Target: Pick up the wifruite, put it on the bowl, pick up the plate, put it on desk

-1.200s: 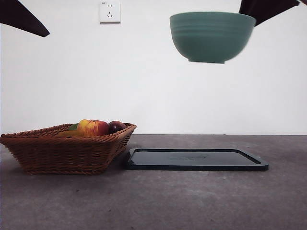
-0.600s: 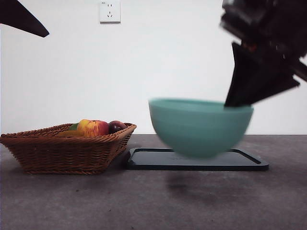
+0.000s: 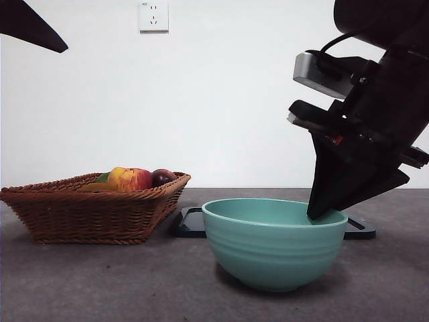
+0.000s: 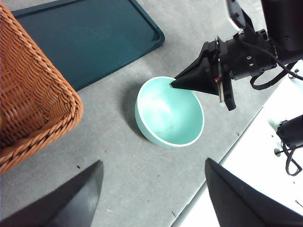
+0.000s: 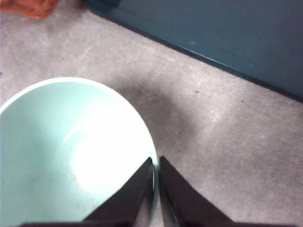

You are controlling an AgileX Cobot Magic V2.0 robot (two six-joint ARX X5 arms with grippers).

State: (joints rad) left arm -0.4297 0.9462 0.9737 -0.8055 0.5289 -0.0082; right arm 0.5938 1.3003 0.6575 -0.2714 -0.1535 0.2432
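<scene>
The teal-green bowl (image 3: 271, 245) stands upright on the desk (image 3: 100, 282), in front of a flat dark teal tray (image 3: 191, 221). My right gripper (image 3: 315, 216) is shut on the bowl's right rim (image 5: 152, 163), one jaw inside and one outside. The left wrist view shows the bowl (image 4: 169, 111) empty, with the right gripper (image 4: 173, 85) at its rim. High above the desk, my left gripper (image 4: 152, 163) is open and empty. A sliver of dull-brown wifruite (image 3: 94, 187) shows in the basket. No plate apart from the tray is in view.
A brown wicker basket (image 3: 87, 211) stands at the left with a red-yellow apple (image 3: 129, 178) and a dark plum (image 3: 162, 177). The tray (image 4: 85, 38) lies beside the basket (image 4: 28, 94). The desk's edge runs near the bowl in the left wrist view.
The right gripper brought the bowl down from high in the air, past the tray, onto the desk in front. The left arm has not moved.
</scene>
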